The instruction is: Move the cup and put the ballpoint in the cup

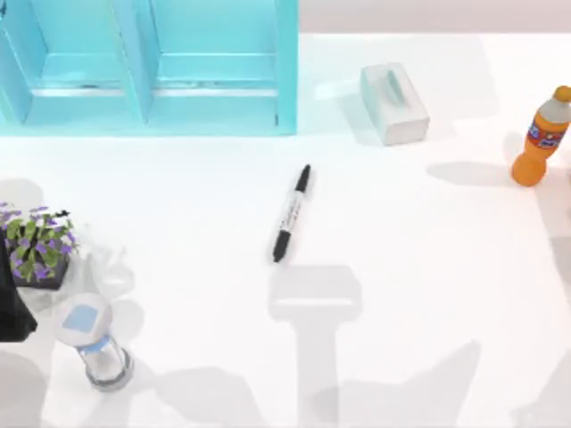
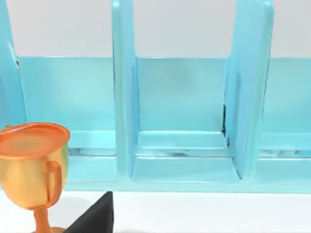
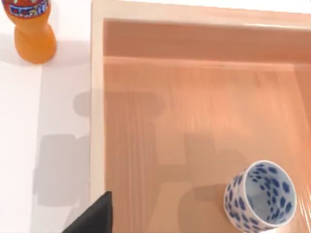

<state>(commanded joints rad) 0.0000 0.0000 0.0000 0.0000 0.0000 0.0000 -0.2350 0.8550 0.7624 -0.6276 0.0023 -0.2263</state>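
The ballpoint [image 1: 292, 214], a slim black pen with a pale grey barrel, lies on the white table near the middle of the top view, its cap pointing toward the back. The cup [image 3: 262, 196], small, white with blue blotches, stands upright and empty on a wooden tray [image 3: 146, 97] in the right wrist view. A black edge of my right gripper [image 3: 92, 216] hangs above that tray's rim, well apart from the cup. A black edge of my left gripper [image 2: 92, 216] faces the blue rack [image 2: 180, 121].
The blue rack [image 1: 152, 67] fills the back left. A white box [image 1: 394, 103] sits at the back, an orange bottle [image 1: 540, 138] at far right. A potted plant [image 1: 37, 245] and a glass jar [image 1: 94, 343] stand front left. A gold trophy [image 2: 33, 165] stands before the rack.
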